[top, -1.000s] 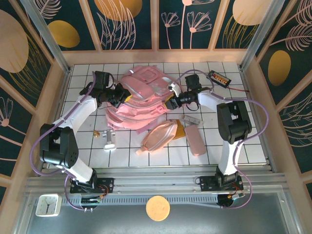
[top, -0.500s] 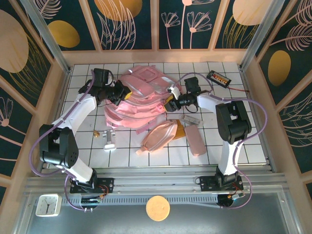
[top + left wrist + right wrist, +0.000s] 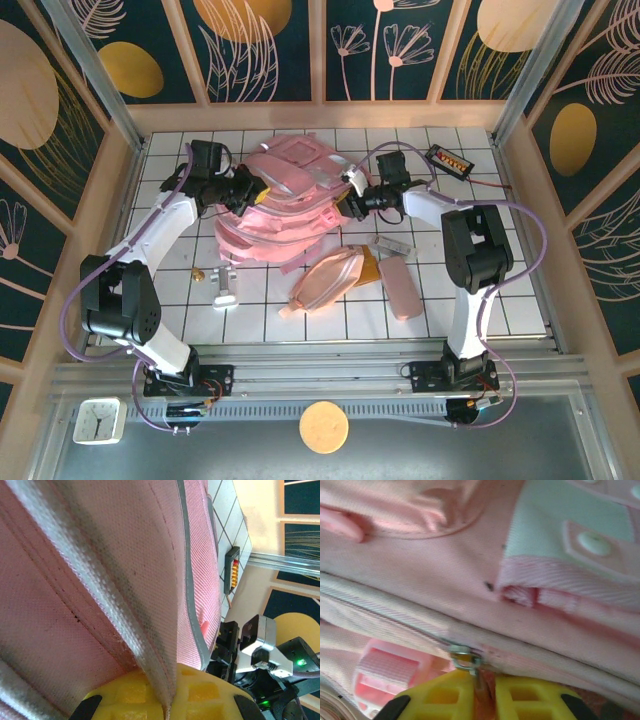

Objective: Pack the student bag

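Observation:
The student bag (image 3: 285,205), a big soft pink backpack, lies crumpled at the back middle of the white tiled table. My left gripper (image 3: 248,190) is at its left side. In the left wrist view that gripper (image 3: 167,692) is shut, its yellow pads pinching a grey-edged pink fold of the bag (image 3: 75,580). My right gripper (image 3: 353,205) is at the bag's right side. In the right wrist view it (image 3: 485,682) is closing on the reddish pull tab under the metal zipper slider (image 3: 465,659), along the bag's (image 3: 420,565) zip line.
In front of the bag lie a peach-pink oval pouch (image 3: 328,280), a slim pink case (image 3: 400,287) and a small grey piece (image 3: 390,244). A white-grey item (image 3: 224,290) sits front left. A black device with coloured beads (image 3: 448,160) lies back right.
My right gripper has moved a little left and back against the bag and is closing on the zipper pull. The left arm has barely shifted, still holding the fold.

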Controlling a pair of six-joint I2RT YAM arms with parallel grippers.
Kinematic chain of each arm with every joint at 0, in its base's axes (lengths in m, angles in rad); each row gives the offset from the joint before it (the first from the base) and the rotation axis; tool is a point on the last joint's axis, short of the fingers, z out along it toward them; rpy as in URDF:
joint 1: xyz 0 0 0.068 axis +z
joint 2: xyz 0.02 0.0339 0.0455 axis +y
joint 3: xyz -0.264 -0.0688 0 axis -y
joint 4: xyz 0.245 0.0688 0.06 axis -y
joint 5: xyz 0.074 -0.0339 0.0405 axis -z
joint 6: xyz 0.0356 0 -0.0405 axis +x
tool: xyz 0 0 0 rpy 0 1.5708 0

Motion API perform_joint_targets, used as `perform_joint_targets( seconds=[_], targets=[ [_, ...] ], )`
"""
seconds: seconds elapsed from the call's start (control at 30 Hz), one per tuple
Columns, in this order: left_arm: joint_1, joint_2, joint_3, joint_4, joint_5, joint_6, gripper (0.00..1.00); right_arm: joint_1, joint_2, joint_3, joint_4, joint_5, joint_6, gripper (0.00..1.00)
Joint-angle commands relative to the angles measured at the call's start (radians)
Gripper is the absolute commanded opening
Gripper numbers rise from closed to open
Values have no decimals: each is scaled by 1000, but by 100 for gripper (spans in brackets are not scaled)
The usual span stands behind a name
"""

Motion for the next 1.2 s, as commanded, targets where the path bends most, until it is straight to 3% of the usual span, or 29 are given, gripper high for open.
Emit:
perform_joint_targets(
  seconds=[0.0,0.27,0.4,0.57,0.67,0.93,1.17],
  targets=[
    [4,-54,3,102,50,-3,0,9,-8,17,44,7,3,3],
    [4,-68,-21,121,9,-7,0,9,-140,-24,-9,53,57,0],
    [-2,-68,-54,201,0,-57,0,33,-130,40,-137,-29,154,0],
    [-52,-46,-70,296,-20,-120,0,132,-70,102,-303,-64,236,0],
    [-72,-33,-71,340,-30,-150,0,165,-74,93,-328,-112,308,0],
    [-103,-24,-79,381,-74,-176,0,232,-100,69,-96,-145,688,0],
    [-154,-6,-97,435,-106,-218,0,356,-67,94,237,45,1074,0]
  ],
)
